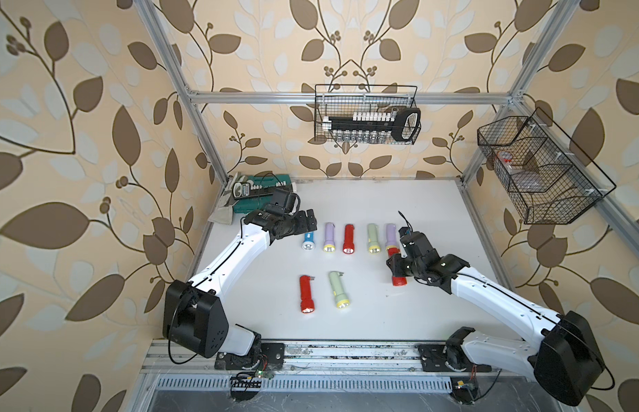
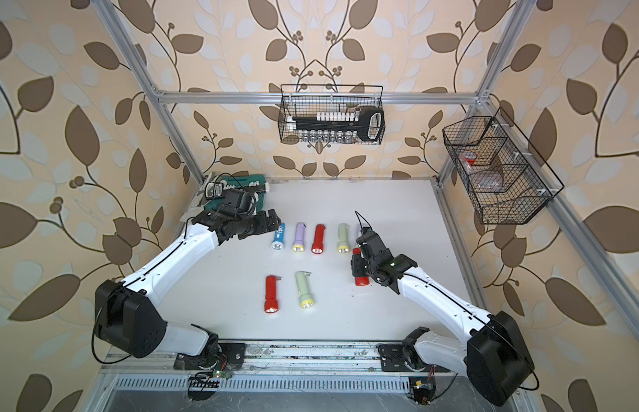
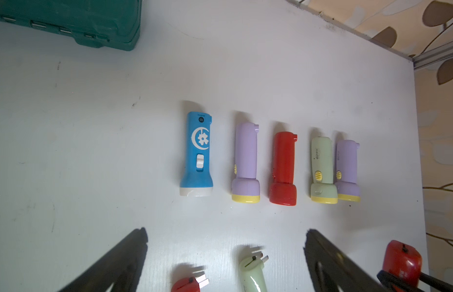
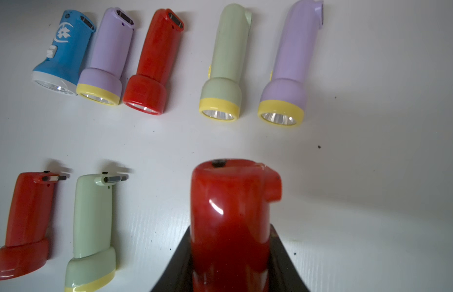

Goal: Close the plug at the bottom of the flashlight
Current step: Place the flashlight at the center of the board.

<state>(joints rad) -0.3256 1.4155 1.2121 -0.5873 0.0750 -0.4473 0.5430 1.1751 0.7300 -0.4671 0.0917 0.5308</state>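
Red flashlight (image 4: 230,215) filled the right wrist view, pinched around its body by the right claw (image 4: 230,235), near the right end of the rear row (image 1: 349,239) of 5. Its plug (image 4: 272,187) appeared folded in. Left claw (image 3: 226,235) hung spread and empty. Judged: this unit is finished and needs laying down. The front red flashlight (image 4: 28,222) and green flashlight (image 4: 91,222) showed prongs out, awaiting folding. White tabletop (image 1: 382,199) was scuffed; leaf wallpaper (image 1: 79,142), metal frame (image 1: 346,97) and 2 wire baskets (image 1: 368,114) enclosed it.
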